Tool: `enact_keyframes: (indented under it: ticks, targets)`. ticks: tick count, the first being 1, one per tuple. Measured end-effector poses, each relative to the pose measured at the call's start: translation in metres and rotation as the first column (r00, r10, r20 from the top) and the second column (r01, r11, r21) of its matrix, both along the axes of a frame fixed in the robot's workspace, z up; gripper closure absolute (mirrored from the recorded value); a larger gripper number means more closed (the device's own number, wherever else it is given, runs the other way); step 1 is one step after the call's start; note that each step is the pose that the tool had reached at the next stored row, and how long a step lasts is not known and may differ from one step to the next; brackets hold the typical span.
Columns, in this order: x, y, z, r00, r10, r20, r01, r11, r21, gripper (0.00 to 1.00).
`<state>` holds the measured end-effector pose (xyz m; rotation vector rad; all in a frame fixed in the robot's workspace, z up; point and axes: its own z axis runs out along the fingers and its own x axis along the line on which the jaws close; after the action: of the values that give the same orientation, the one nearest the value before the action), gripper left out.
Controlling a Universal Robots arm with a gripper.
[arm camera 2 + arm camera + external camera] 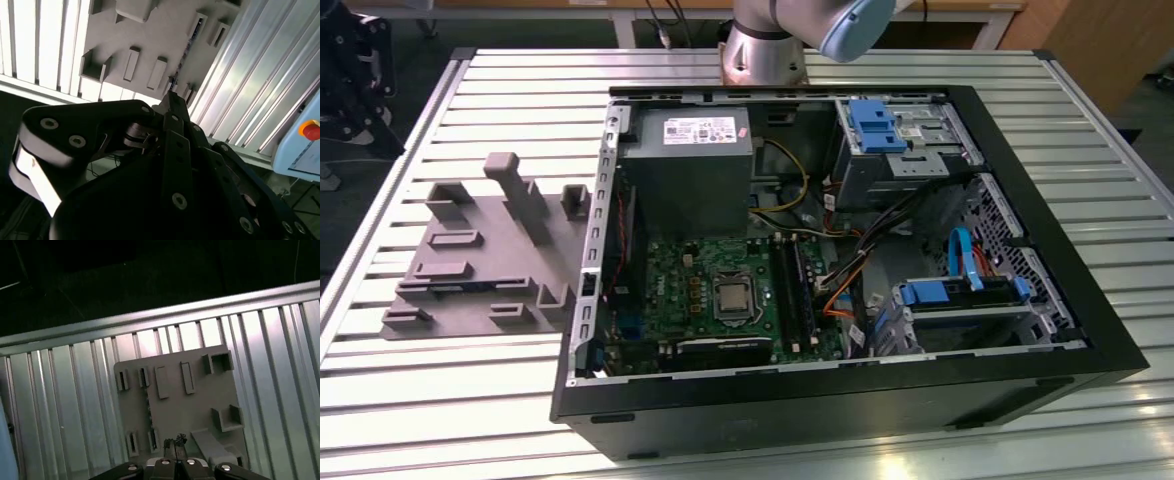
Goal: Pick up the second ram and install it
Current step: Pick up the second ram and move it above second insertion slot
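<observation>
Second wrist view: black linked tool (170, 96) clenched, empty, above flat grey plastic fixture plate (150, 30) on ribbed aluminium desk (240, 90); thin dark circuit-strip second ram (186, 47) stands edgewise in that plate.

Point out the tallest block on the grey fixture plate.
The tall post at the far end of the fixture; all other blocks sit much lower.

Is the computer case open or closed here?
Open. The computer case lies on the slatted table with no side panel on top, so the motherboard and power supply show inside.
</observation>
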<state>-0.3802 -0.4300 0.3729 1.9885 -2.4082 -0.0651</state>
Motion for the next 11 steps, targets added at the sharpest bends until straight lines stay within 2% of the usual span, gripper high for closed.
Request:
enact_keyframes:
  ticks: [5,9,11]
  targets:
    - [-0.0003,0.0000,-0.0070,0.9988,0.049,0.0003,-0.049,0.9988,0.0000,0.89]
    - [-0.0003,0.0000,-0.0123,0.9925,0.122,0.0004,-0.122,0.9925,0.0000,0.89]
    - [-0.0004,-0.0003,-0.0145,0.9894,0.145,0.0004,-0.145,0.9894,0.0001,0.89]
